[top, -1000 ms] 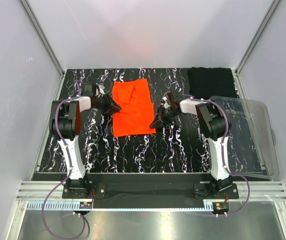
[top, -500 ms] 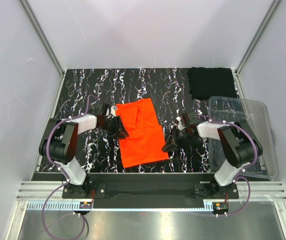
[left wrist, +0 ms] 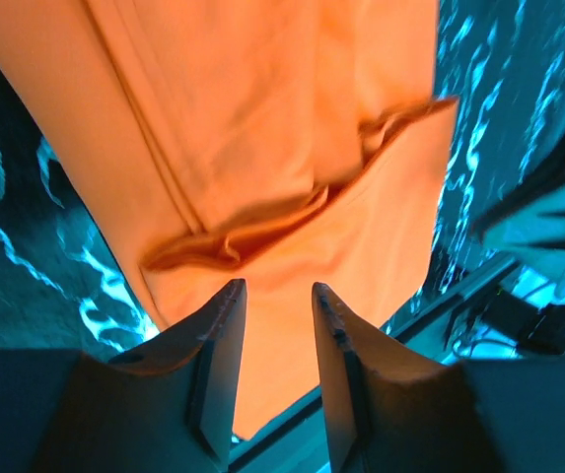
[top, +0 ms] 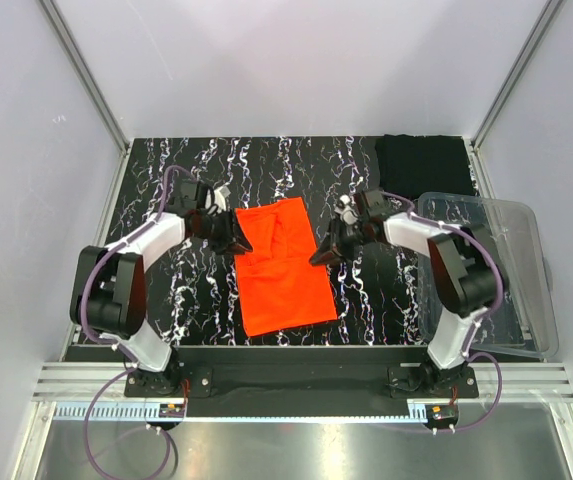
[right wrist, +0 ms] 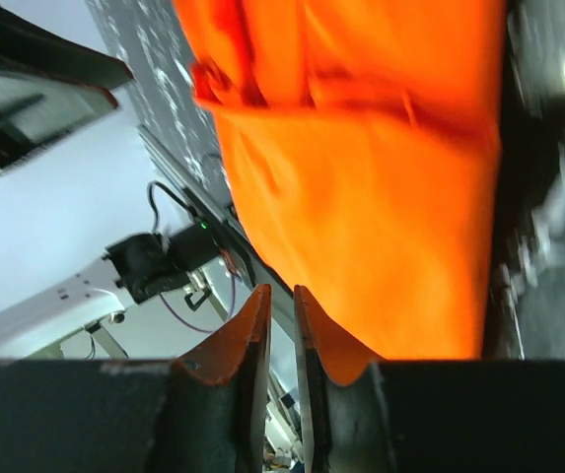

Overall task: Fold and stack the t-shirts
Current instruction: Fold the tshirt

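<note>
The orange-red t-shirt (top: 281, 270) lies folded into a long strip on the marbled table, its near end close to the front edge. A crease crosses it in the left wrist view, where the orange-red t-shirt (left wrist: 262, 118) fills much of the frame. My left gripper (top: 234, 240) is raised at the strip's left edge, jaws open and empty (left wrist: 276, 288). My right gripper (top: 321, 255) is at the strip's right edge. Its jaws (right wrist: 281, 291) are parted by a narrow slit with nothing in it, beside the orange cloth (right wrist: 381, 197). The black t-shirt (top: 424, 165) lies folded at the back right corner.
A clear plastic bin (top: 506, 300) stands at the right side of the table, close to the right arm. White walls and metal posts enclose the table. The front rail runs just beyond the shirt's near end.
The orange-red t-shirt slid toward the near edge with both grippers at its sides. Since then it has stayed put and both grippers have moved back up along its edges.
</note>
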Robot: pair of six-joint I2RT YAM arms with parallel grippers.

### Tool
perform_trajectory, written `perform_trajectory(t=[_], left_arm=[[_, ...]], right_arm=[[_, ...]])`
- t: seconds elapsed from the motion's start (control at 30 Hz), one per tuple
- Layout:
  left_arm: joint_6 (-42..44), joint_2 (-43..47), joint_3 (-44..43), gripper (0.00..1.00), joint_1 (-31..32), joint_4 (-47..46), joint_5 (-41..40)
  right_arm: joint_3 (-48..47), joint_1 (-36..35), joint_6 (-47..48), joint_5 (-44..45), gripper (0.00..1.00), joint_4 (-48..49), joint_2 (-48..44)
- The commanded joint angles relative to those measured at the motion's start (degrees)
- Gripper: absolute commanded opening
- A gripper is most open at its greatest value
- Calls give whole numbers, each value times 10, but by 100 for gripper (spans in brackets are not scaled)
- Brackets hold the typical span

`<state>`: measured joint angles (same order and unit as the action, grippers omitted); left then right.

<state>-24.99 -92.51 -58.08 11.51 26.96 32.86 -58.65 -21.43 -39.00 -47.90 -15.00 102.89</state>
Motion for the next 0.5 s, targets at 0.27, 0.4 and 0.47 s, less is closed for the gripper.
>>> perform_trajectory(t=[0.27,0.4,0.47], left_arm=[[5,-151,-70,35,-27,-8,-3],[6,-204,-101,35,-30,-7,-10],[10,-219,-120,35,-29,-1,-13]], right_arm=[[-139,17,36,-26,20,-32,163],[-139,44,43,-5,19,-33,199],[-138,62,47,3,19,-33,206]])
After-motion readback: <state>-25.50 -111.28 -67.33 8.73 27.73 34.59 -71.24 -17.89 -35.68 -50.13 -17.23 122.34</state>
